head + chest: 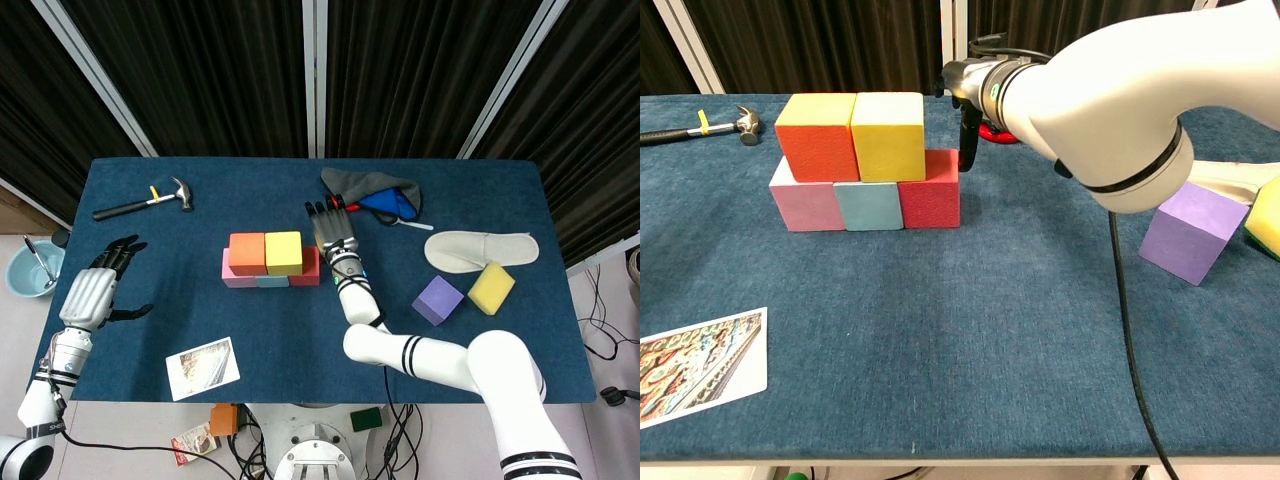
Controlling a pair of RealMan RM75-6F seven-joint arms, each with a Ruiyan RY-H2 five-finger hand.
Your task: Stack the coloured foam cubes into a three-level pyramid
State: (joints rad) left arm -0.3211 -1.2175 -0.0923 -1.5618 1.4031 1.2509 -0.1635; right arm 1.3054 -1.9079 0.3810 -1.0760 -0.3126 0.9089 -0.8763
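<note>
Blue worktop [300, 340], carrying all the things. Right hand [333, 236] flat with fingers apart, holding nothing, set against the right side of the cube stack. Left hand [98, 288] at the worktop's left edge, fingers spread, empty. Stack: pink cube [805, 205], light blue cube [869, 206] and red cube [932, 196] below, orange cube [815, 136] and yellow cube [886, 135] above. Purple cube [1192, 232] well apart, at the right, near a yellow sponge [492, 287].
</note>
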